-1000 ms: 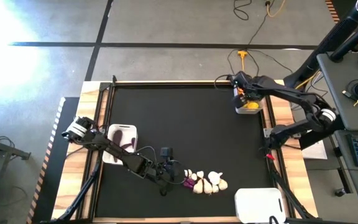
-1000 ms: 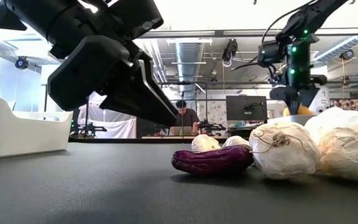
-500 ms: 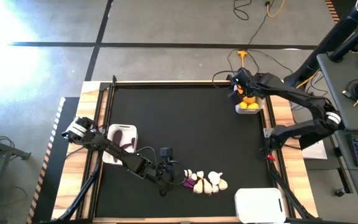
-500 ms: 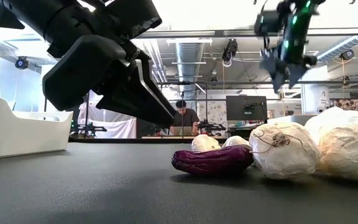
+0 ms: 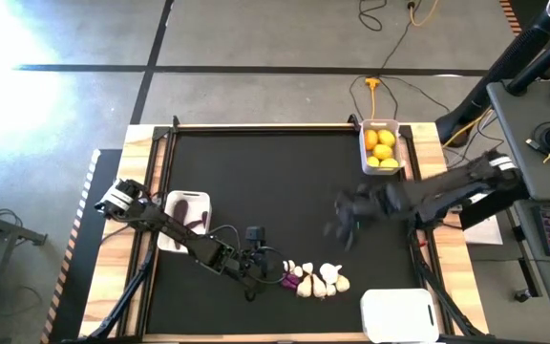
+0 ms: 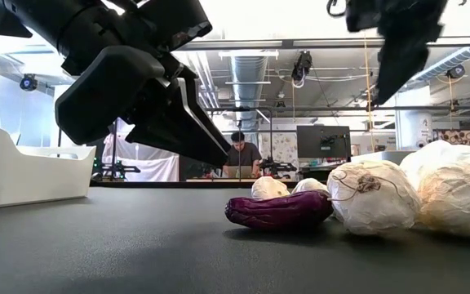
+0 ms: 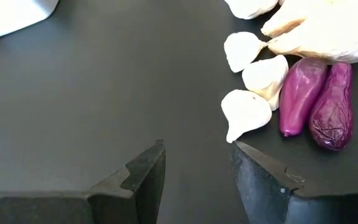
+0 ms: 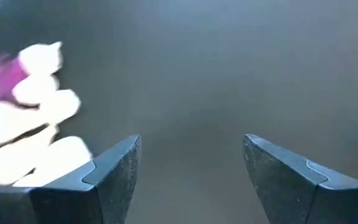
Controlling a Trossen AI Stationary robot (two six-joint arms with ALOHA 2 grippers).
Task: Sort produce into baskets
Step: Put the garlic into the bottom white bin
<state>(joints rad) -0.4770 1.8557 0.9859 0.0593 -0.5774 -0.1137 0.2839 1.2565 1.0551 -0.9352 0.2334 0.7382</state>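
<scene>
Several whitish garlic bulbs (image 5: 321, 279) and two dark purple vegetables (image 7: 297, 96) lie in a pile on the black table near its near edge. My left gripper (image 7: 197, 168) is open and empty, just left of the pile and low over the table. My right gripper (image 8: 191, 162) is open and empty. It hangs above the table's middle right (image 5: 344, 225), to the far side of the pile. Yellow citrus fruits (image 5: 382, 148) lie in a white basket (image 5: 396, 143) at the far right. In the low view, the nearer purple vegetable (image 6: 280, 210) rests on its side against a garlic bulb (image 6: 374, 196).
A white basket (image 5: 172, 203) holding dark purple pieces stands at the table's left edge beside my left arm. Another white basket (image 5: 399, 315) stands at the near right corner. A wooden frame (image 5: 256, 127) borders the black mat. A person shows far off in the room (image 6: 239, 155).
My right gripper has left the citrus basket at the far right, risen, then swung fast toward the table's near edge and left, and now hangs above the table near the pile. The citrus fruits stay in their basket.
</scene>
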